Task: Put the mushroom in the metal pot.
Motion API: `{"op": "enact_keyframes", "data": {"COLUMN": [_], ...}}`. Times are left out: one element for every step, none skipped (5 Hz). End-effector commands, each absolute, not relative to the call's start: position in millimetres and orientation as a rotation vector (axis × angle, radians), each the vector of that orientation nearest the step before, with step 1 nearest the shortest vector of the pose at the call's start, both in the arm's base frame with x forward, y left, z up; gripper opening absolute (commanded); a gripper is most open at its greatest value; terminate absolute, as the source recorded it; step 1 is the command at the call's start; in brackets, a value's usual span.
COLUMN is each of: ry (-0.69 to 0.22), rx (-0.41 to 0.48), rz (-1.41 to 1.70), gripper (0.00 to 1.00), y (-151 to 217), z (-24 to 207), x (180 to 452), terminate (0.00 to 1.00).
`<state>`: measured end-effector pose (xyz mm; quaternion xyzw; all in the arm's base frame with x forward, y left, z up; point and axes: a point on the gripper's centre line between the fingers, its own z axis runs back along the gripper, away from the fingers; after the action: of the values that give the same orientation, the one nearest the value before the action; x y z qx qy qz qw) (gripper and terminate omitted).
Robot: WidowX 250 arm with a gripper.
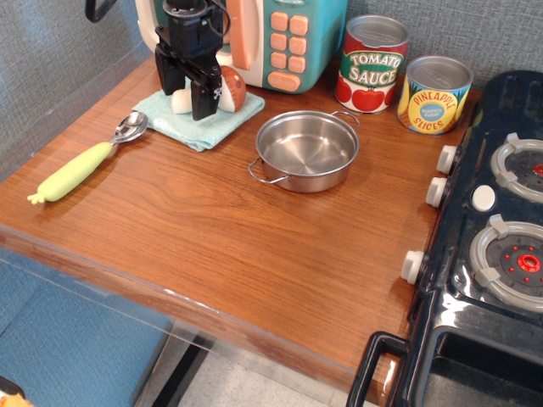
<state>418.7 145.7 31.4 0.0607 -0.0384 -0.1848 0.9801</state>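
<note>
I see a brown wood-grain worktop [212, 246]. Directly on it, from my view: a teal folded cloth [199, 125] at the back left, a spoon [83, 161] with a yellow-green handle just left of the cloth, the metal pot [306, 151] near the middle, a tomato sauce can [372, 64] and a pineapple slices can [433, 94] at the back right, and a toy microwave [280, 38] at the back.
</note>
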Motion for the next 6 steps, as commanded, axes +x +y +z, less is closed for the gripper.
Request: {"op": "enact_keyframes", "data": {"ry": [-0.139, -0.163, -0.196, -0.215, -0.203, -0.170], "rx": [0.130, 0.121, 0.091, -0.021, -0.053, -0.072], "rz": [-0.365, -0.381, -0.415, -0.462, -0.502, -0.533], "gripper": [0.00, 0.00, 0.00, 0.00, 0.00, 0.00], "y": [148.0, 142.6, 125.5, 91.2, 68.7, 50.1], "z": [53.8, 62.1, 80.9, 106.2, 106.7, 94.9], "x": [425.1, 420.2, 405.3, 379.3, 369.5, 370.3], "terminate": [0.00, 0.00, 0.00, 0.00, 0.00, 0.00]}}
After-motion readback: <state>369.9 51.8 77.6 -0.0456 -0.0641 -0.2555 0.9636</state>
